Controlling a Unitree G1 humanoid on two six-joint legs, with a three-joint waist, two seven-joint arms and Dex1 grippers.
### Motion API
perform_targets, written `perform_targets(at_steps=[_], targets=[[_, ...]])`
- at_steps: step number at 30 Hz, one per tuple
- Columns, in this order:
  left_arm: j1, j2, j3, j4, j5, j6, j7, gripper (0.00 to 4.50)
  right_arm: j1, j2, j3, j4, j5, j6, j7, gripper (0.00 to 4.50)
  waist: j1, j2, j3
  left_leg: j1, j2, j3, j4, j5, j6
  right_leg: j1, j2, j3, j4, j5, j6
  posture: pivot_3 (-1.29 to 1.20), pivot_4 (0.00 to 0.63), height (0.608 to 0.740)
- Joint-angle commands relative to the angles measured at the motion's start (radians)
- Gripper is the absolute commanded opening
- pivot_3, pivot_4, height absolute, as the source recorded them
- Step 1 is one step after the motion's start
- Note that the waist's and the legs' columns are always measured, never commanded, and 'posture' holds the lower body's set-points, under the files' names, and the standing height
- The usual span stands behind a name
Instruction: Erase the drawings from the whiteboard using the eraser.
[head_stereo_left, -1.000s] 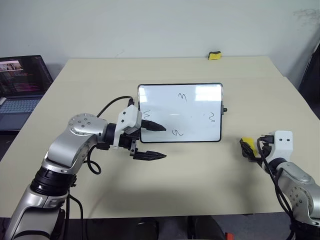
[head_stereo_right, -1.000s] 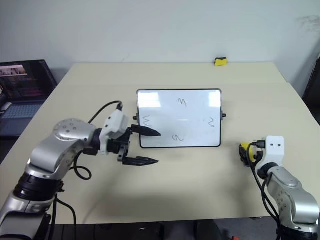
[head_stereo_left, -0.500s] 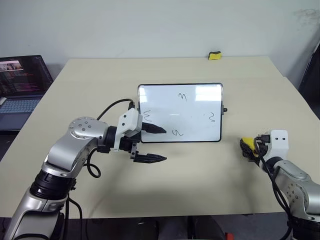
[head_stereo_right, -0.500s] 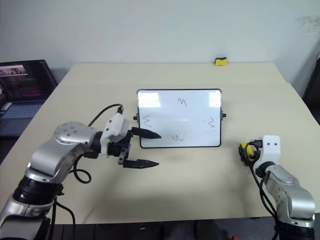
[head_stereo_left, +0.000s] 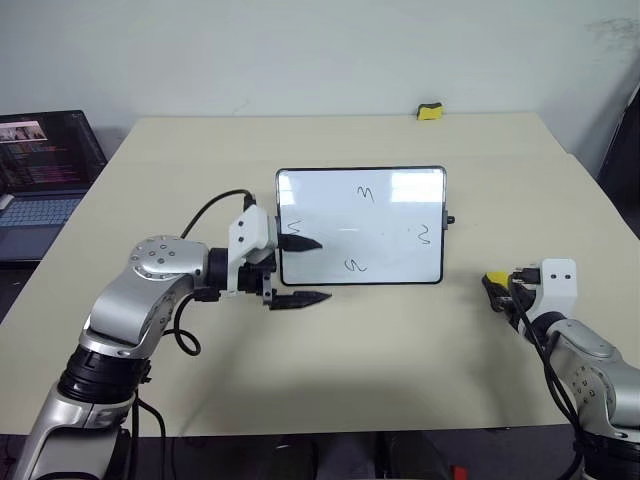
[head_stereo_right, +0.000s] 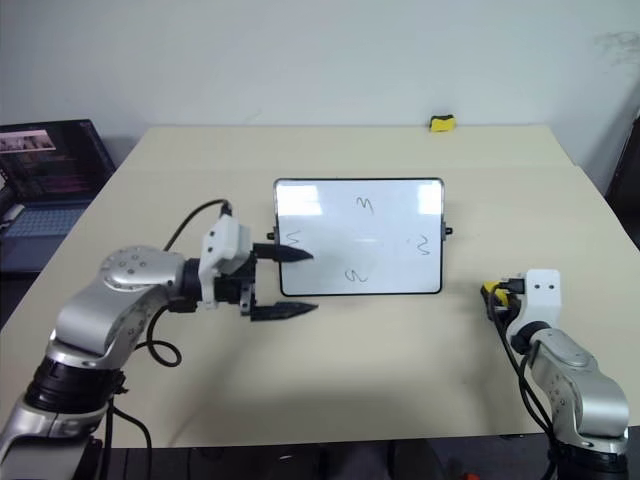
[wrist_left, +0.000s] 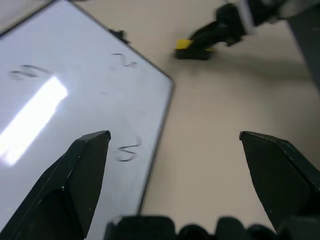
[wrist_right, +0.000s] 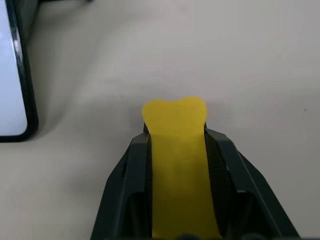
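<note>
The whiteboard (head_stereo_left: 390, 215) lies flat at the table's middle, with the drawings on it as small black squiggles (head_stereo_left: 365, 194), (head_stereo_left: 424, 235), (head_stereo_left: 354, 265). My left gripper (head_stereo_left: 323, 270) is open at the board's near left corner. One finger reaches over the board's left part and the other hangs over the table just in front of it. The left wrist view looks between these fingers (wrist_left: 85, 170) at the board's corner (wrist_left: 150, 115). To the right of the board, my right gripper (head_stereo_left: 497, 288) is shut on the yellow eraser (wrist_right: 177, 165), low over the table.
An open laptop (head_stereo_left: 40, 170) sits off the table's left side. A second small yellow-and-black block (head_stereo_left: 429, 111) lies at the far edge of the table. Bare tabletop stretches between the board and the right gripper.
The right gripper's fingers have closed on the eraser. The left gripper has swung toward the board, its lower finger now close to the board's front edge.
</note>
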Motion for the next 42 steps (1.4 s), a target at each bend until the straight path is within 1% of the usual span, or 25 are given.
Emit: perform_targets(at_steps=[1, 4, 6, 8, 9, 11, 13, 18, 21, 24, 26, 30, 36, 42], targets=[[0.015, -0.037, 0.06, -0.007, 0.041, 0.003, 0.135, 4.5, 0.023, -0.009, -0.013, -0.071, -0.019, -0.106, 0.029, 1.11, 0.0, 0.0, 0.0, 0.0, 0.0, 0.0, 0.0, 0.0, 0.0, 0.0, 0.0, 0.0, 0.0, 0.0, 0.0, 0.0, 0.15, 0.74], [0.036, -0.057, 0.084, -0.028, 0.047, 0.037, 0.209, 4.5, 0.044, 0.004, 0.002, -0.122, -0.042, -0.198, 0.041, 1.11, -0.001, 0.0, 0.0, 0.0, 0.0, 0.0, 0.0, 0.0, 0.0, 0.0, 0.0, 0.001, 0.0, 0.0, 0.0, 0.0, 0.15, 0.74], [0.052, -0.072, 0.108, -0.032, 0.055, 0.06, 0.273, 4.5, 0.04, 0.01, 0.071, -0.171, -0.099, -0.307, 0.05, 1.11, -0.002, 0.0, 0.0, 0.0, 0.0, 0.0, 0.0, 0.0, 0.0, 0.0, -0.001, 0.001, 0.0, 0.0, 0.0, 0.0, 0.15, 0.74], [0.048, -0.089, 0.134, -0.017, 0.058, 0.083, 0.33, 4.5, -0.004, 0.014, 0.161, -0.186, -0.165, -0.402, 0.058, 1.11, -0.004, 0.0, 0.0, 0.002, 0.001, -0.001, 0.0, 0.0, 0.0, 0.0, 0.0, 0.001, 0.001, 0.0, 0.0, 0.0, 0.15, 0.74], [0.043, -0.094, 0.139, -0.011, 0.059, 0.089, 0.344, 4.5, -0.019, 0.016, 0.185, -0.181, -0.183, -0.428, 0.061, 1.11, -0.006, 0.0, 0.0, 0.002, 0.001, -0.001, 0.0, 0.0, 0.0, 0.0, 0.0, 0.001, 0.001, 0.0, 0.0, 0.0, 0.15, 0.74], [0.03, -0.101, 0.147, 0.003, 0.065, 0.093, 0.37, 4.5, -0.085, 0.024, 0.251, -0.152, -0.233, -0.478, 0.061, 1.11, -0.005, 0.0, 0.0, 0.002, 0.001, 0.0, 0.0, 0.0, -0.001, 0.0, 0.0, 0.001, 0.001, 0.001, 0.0, 0.0, 0.15, 0.74], [0.019, -0.101, 0.153, 0.013, 0.061, 0.099, 0.377, 4.5, -0.176, 0.053, 0.316, -0.081, -0.28, -0.523, 0.055, 1.11, -0.003, 0.0, 0.0, 0.002, 0.001, 0.0, 0.001, 0.0, -0.001, 0.0, 0.0, 0.0, 0.001, 0.001, 0.0, 0.0, 0.15, 0.74], [0.004, -0.088, 0.149, 0.024, 0.056, 0.113, 0.366, 4.5, -0.372, 0.138, 0.414, 0.122, -0.372, -0.613, 0.033, 1.1, -0.001, 0.0, 0.0, 0.002, 0.001, 0.0, 0.001, 0.002, -0.005, 0.0, 0.0, 0.0, 0.001, 0.002, 0.0, 0.0, 0.15, 0.74], [-0.009, -0.08, 0.151, 0.032, 0.055, 0.123, 0.356, 4.5, -0.452, 0.171, 0.437, 0.245, -0.411, -0.668, 0.025, 1.1, -0.002, 0.0, 0.0, 0.0, 0.001, 0.0, 0.001, 0.002, -0.005, -0.002, 0.0, 0.0, 0.001, 0.002, -0.001, 0.0, 0.15, 0.74], [-0.021, -0.074, 0.151, 0.03, 0.049, 0.128, 0.34, 4.5, -0.545, 0.195, 0.443, 0.394, -0.456, -0.733, -0.003, 1.1, -0.002, -0.001, 0.0, -0.006, 0.001, 0.0, 0.001, 0.002, -0.005, -0.009, 0.0, 0.0, 0.002, 0.002, -0.001, 0.0, 0.15, 0.74], [-0.022, -0.071, 0.15, 0.029, 0.048, 0.129, 0.332, 4.5, -0.59, 0.207, 0.435, 0.48, -0.478, -0.773, -0.029, 1.1, -0.003, -0.001, -0.001, -0.009, 0.0, 0.001, 0.001, 0.002, -0.005, -0.014, 0.0, 0.0, 0.003, 0.003, -0.001, 0.0, 0.15, 0.74], [-0.021, -0.067, 0.145, 0.023, 0.049, 0.133, 0.318, 4.5, -0.644, 0.226, 0.431, 0.601, -0.496, -0.825, -0.053, 1.1, -0.009, -0.001, -0.001, -0.009, 0.001, 0.003, 0.0, 0.002, -0.005, -0.015, 0.0, 0.001, 0.003, 0.003, -0.001, 0.0, 0.15, 0.74], [-0.027, -0.071, 0.145, 0.015, 0.049, 0.142, 0.31, 4.5, -0.656, 0.247, 0.46, 0.677, -0.519, -0.851, -0.038, 1.1, -0.024, -0.001, -0.001, -0.009, 0.001, 0.005, 0.0, 0.002, -0.005, -0.015, 0.0, 0.001, 0.003, 0.003, -0.001, 0.0, 0.15, 0.74], [-0.029, -0.074, 0.138, 0.011, 0.043, 0.144, 0.298, 4.5, -0.642, 0.256, 0.53, 0.663, -0.562, -0.81, 0.026, 1.1, -0.032, -0.001, -0.001, -0.008, 0.002, 0.005, 0.001, 0.002, -0.005, -0.015, 0.0, 0.002, 0.005, 0.003, -0.002, 0.0, 0.15, 0.74]])
